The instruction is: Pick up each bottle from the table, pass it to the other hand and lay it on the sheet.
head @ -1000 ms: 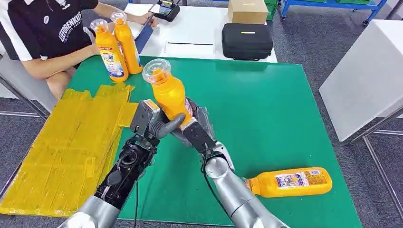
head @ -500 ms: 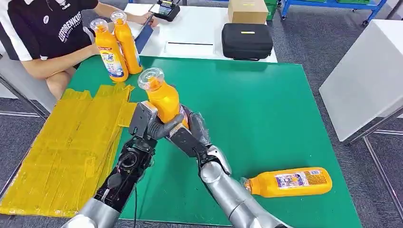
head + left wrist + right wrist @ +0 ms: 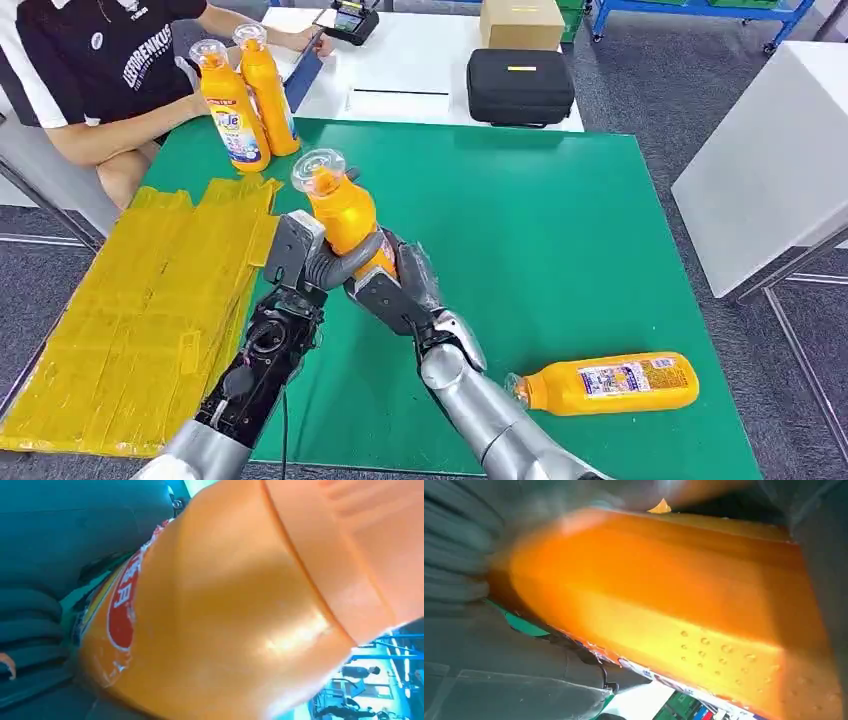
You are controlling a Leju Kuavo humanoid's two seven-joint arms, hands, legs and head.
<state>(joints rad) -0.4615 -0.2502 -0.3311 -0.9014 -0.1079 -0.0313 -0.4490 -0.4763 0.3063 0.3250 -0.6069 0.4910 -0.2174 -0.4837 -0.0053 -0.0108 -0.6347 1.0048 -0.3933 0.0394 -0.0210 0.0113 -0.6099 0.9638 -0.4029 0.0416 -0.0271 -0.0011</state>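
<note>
Beside the yellow sheet [image 3: 140, 310], the left hand [image 3: 305, 262] curls its fingers [image 3: 345, 264] around an orange bottle [image 3: 340, 210] held tilted above the green worktop [image 3: 560, 240], the right hand [image 3: 395, 285] gripping it from the other side, while another bottle [image 3: 610, 383] lies flat near the right edge.

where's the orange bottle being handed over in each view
Head view: orange bottle upright at centre-left, above the green table, between both robot hands.
Left wrist view: its body spans most of the picture.
Right wrist view: its side crosses the middle.
Shared landmark: the bottle's label edge.
</note>
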